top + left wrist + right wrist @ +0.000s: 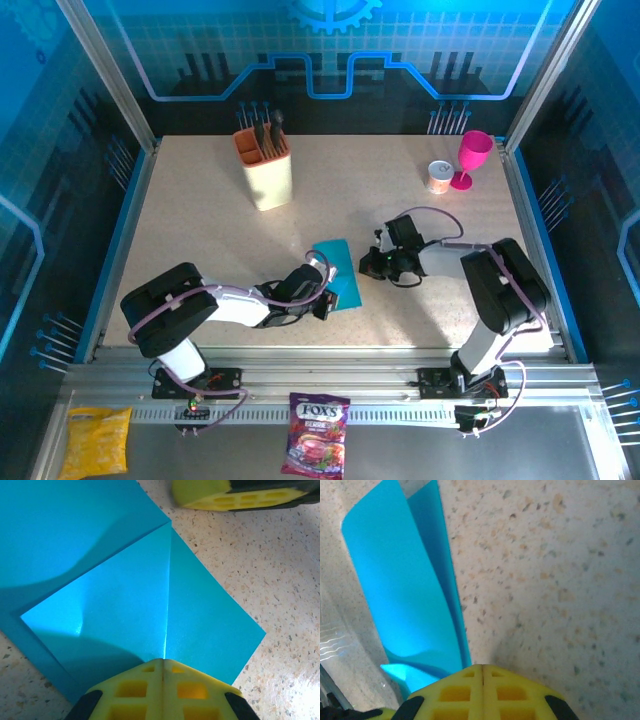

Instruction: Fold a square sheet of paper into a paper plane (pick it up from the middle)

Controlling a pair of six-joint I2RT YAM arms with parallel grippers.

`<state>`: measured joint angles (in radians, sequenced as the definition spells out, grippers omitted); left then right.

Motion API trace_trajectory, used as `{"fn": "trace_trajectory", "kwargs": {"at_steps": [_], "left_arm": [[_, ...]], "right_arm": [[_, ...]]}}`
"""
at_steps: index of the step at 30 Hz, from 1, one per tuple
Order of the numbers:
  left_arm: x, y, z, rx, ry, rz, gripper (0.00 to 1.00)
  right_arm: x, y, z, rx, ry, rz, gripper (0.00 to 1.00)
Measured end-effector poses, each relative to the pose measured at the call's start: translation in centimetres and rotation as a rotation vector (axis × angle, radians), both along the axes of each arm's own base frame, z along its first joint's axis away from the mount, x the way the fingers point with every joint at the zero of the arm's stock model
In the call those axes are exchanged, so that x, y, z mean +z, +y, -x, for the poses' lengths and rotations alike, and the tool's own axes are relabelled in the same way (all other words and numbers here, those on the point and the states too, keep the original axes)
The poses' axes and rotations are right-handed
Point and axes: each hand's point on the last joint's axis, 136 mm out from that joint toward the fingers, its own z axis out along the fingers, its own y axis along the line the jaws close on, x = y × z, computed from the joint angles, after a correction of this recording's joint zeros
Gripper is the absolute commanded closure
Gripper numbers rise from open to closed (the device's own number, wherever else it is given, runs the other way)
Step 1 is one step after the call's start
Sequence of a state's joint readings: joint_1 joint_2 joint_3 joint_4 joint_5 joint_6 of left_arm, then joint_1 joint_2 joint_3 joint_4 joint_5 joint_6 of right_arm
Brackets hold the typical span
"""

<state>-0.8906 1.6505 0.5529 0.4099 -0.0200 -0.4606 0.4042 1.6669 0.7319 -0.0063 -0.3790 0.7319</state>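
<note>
Found a little to the near side of the middle of the table [200, 230]: the square sheet of paper [340, 265], bright cyan, already doubled over rather than flat. From the left wrist, shows a sharp crease running straight to the fingertips, with a lighter flap laid across a darker layer on the left. From the right wrist, looks like a long strip, upper layer bowing up off the lower one, so not pressed flat yet.

At the sheet's near-left edge, the left gripper [325, 298]: fingers together, tips on the end of the crease; cannot tell about any layer caught between them. Just right of the sheet, the right gripper [372, 264]: fingers likewise together, tips at the paper's right edge, nothing visible between.

Judged as early in the job: first creasing in hand, no pointed nose, no wings, no dart shape. Probably left to do: flattening this fold, turning in the nose corners, then the wing folds.

Further out, well apart from the work: a beige utensil holder [268, 175] far and left of centre, a pink goblet [472, 155] and a small jar [439, 178] far right. Off the table on the near rail, a candy bag [317, 450] and a yellow packet [98, 442].
</note>
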Motion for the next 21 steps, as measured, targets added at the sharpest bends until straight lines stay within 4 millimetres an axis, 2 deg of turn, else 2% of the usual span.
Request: {"fn": "trace_trajectory", "kwargs": {"at_steps": [3, 6, 8, 11, 17, 21], "left_arm": [[0.0, 0.0, 0.0, -0.010, -0.007, -0.006, 1.00], [0.0, -0.1, 0.1, -0.016, -0.009, -0.007, 1.00], [0.0, 0.0, 0.1, -0.016, -0.009, -0.008, 1.00], [0.0, 0.0, 0.1, -0.020, -0.011, -0.010, 1.00], [0.0, 0.0, 0.3, -0.027, -0.004, -0.012, 1.00], [0.2, 0.3, 0.6, -0.030, 0.011, -0.027, 1.00]], "right_arm": [[1.5, 0.8, 0.9, 0.025, -0.043, 0.006, 1.00], [2.8, 2.7, 2.1, 0.077, -0.084, 0.000, 1.00], [2.9, 3.8, 3.1, 0.106, -0.086, 0.000, 1.00], [2.2, 4.8, 3.9, 0.126, -0.062, 0.010, 1.00], [-0.9, 5.5, 3.3, 0.106, 0.000, 0.034, 1.00], [-0.9, 6.2, 3.0, 0.107, -0.004, 0.011, 1.00]]}}
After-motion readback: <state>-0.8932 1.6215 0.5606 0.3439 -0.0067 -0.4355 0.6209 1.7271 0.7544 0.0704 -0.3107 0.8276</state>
